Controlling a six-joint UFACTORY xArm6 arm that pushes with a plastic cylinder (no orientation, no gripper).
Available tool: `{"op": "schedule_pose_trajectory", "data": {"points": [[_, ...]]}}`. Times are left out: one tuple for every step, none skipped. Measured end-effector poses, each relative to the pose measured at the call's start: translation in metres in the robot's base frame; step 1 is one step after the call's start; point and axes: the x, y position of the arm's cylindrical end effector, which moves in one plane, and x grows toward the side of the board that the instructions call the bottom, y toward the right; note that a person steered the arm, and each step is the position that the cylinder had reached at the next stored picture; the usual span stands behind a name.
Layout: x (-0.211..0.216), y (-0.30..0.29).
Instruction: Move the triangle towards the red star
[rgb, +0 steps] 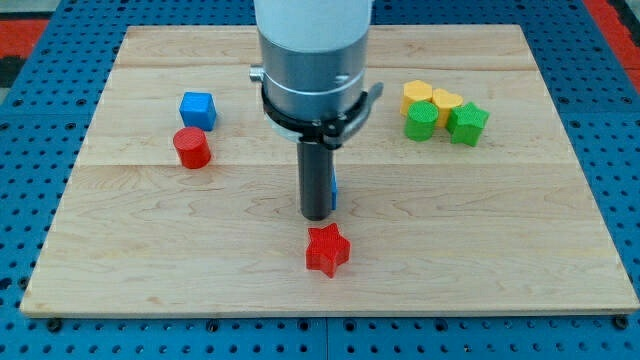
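A red star (327, 250) lies on the wooden board (500, 240) near the view's bottom centre. My tip (317, 214) stands just above the star in the view, a short gap from it. A blue block, probably the triangle (334, 190), is almost wholly hidden behind the rod; only a thin blue sliver shows at the rod's right edge. Whether the tip touches it cannot be told.
A blue cube (197, 109) and a red cylinder (191, 148) sit at the view's left. Two yellow blocks (418, 95) (446, 102) and two green blocks (421, 121) (467, 123) cluster at the view's upper right. The arm's grey body (313, 60) covers the board's top centre.
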Motion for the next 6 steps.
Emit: {"op": "schedule_pose_trajectory", "data": {"points": [[-0.039, -0.027], [-0.071, -0.021], [-0.052, 0.025], [-0.036, 0.047], [-0.03, 0.045], [-0.031, 0.021]]}}
